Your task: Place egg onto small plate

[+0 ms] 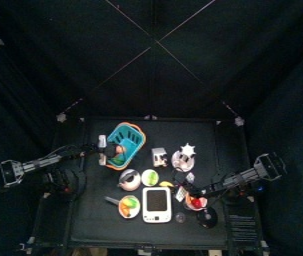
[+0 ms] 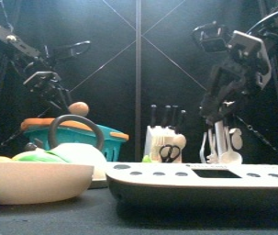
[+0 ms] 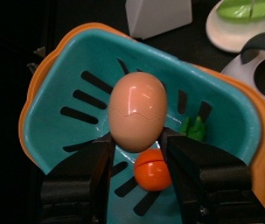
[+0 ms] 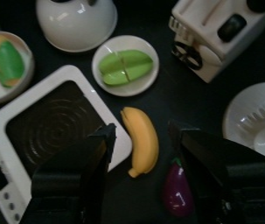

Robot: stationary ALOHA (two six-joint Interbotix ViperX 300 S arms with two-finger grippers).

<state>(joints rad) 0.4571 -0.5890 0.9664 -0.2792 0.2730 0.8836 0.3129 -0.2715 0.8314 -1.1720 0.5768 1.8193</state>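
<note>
Teal basket (image 1: 124,142) toward the table's left side, near the middle, orange-rimmed. White rounded cooktop (image 1: 158,203) near the front edge. Small plate (image 1: 130,179) between basket and cooktop, holding a cut green fruit. Banana (image 4: 142,140) and purple eggplant (image 4: 179,186) just beside the cooktop, under the right gripper (image 4: 144,147). Egg (image 3: 138,108) above the basket's inside, pinched between the jaws of the left gripper (image 3: 139,149), raised clear of the small orange fruit (image 3: 153,170) lying in the basket. Right gripper's jaws spread wide, holding nothing, hanging over the front right part of the table.
</note>
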